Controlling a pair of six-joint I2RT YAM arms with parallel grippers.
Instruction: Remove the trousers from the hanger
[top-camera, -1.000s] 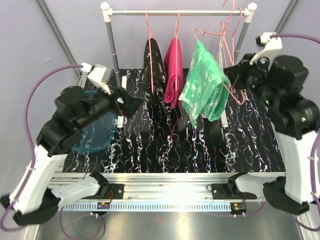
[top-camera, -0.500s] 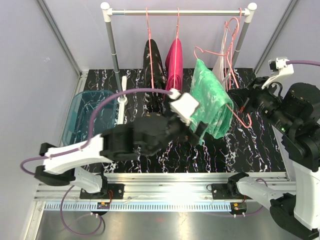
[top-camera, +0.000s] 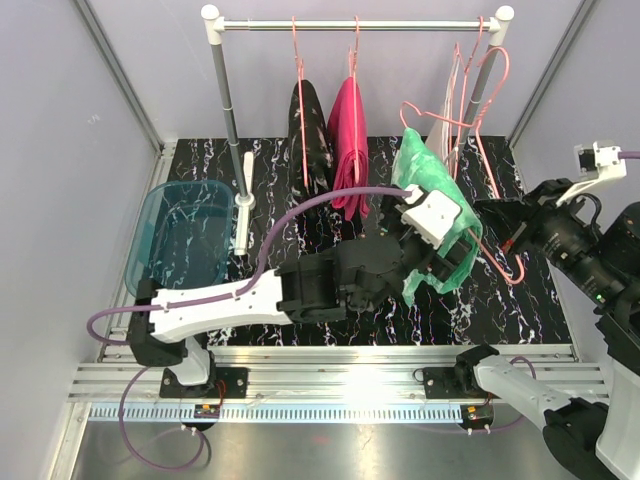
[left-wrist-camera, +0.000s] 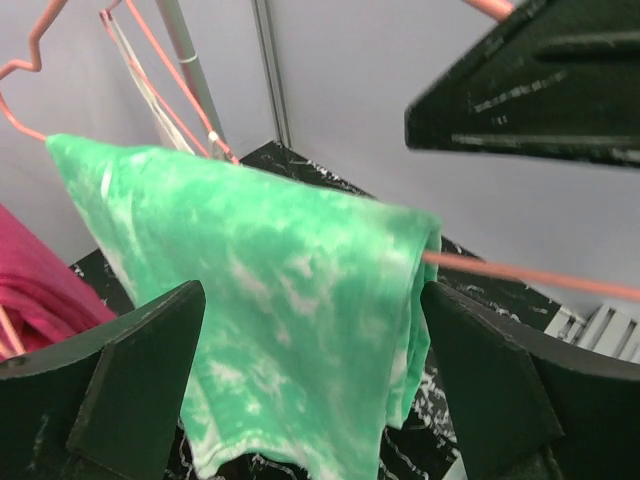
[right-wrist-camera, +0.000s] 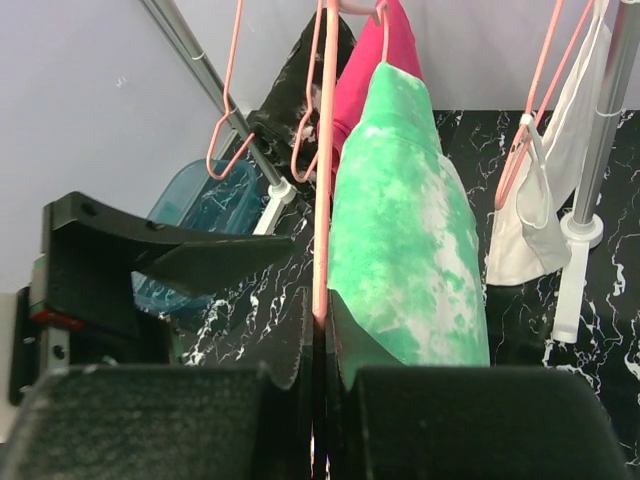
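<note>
The mint green trousers (top-camera: 440, 200) hang folded over a pink hanger (top-camera: 512, 268) that is off the rail and tilted. My right gripper (top-camera: 503, 232) is shut on the hanger's bar (right-wrist-camera: 322, 200), with the green trousers (right-wrist-camera: 410, 250) just left of its jaws (right-wrist-camera: 320, 320). My left gripper (top-camera: 432, 262) is open, its fingers (left-wrist-camera: 130, 390) straddling the lower part of the green trousers (left-wrist-camera: 280, 320) without pinching them. The magenta pink trousers (top-camera: 347, 140) and the black speckled trousers (top-camera: 310, 130) hang on pink hangers from the rail (top-camera: 350, 25).
Empty pink hangers (top-camera: 482, 75) and a white garment (top-camera: 450, 100) hang at the rail's right end by the right post (top-camera: 492, 55). A blue translucent bin (top-camera: 185, 235) sits at the left of the black marbled table (top-camera: 500, 310). The left post (top-camera: 228, 110) stands beside it.
My left arm swung from the left side across to the green trousers and now straddles them. My right arm drew the hanger with the green trousers off the rail, toward the near right.
</note>
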